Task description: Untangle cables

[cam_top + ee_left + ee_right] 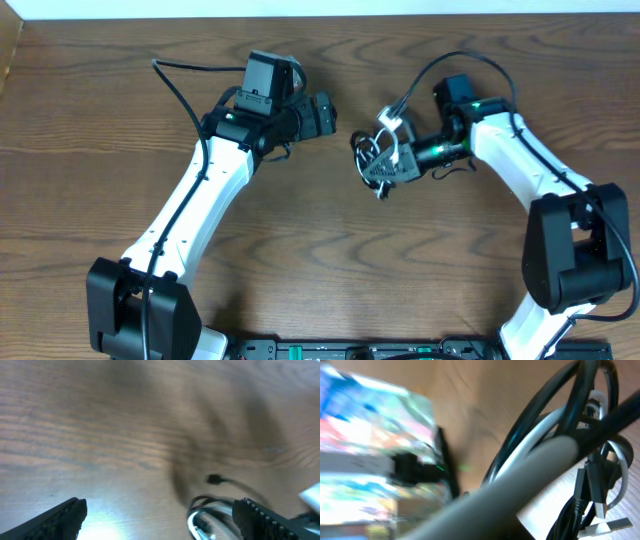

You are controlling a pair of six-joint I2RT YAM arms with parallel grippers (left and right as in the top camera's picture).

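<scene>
Left gripper (160, 512): its two dark ribbed fingers (62, 520) stood wide apart at the bottom corners of the left wrist view, with part of the cable bundle showing between them. From overhead this gripper lay toward the upper middle of the table (300, 260), pointing right and well apart from the cables (381, 152), with a strip of open wood between the two. In the left wrist view, which was blurred, part of the bundle showed just inside the right-hand finger as a dark loop with a pale strand in it, and a small black plug (214, 479) lay on the wood a little beyond, its thin lead running off to the right. Right gripper (383, 164): closed, with the cables bunched at its tip in the overhead view. Which strand sat between the jaws could not be made out. The right wrist view was filled at close range by the bundle: the black cable (572, 405) swept in several curves from the upper right down toward the centre, the white cable (530, 442) ran alongside inside those curves, and the two crossed each other more than once. A dark connector (583, 487) hung at the lower right of that view. A blurred grey bar crossed the lower half of the view and could not be identified. From overhead the bundle was a small tangled coil right of the table's centre. The left arm (200, 200) reached in from the lower left corner and the right arm (530, 160) from the lower right. A thicker black wire (180, 85) ran along the left arm.
</scene>
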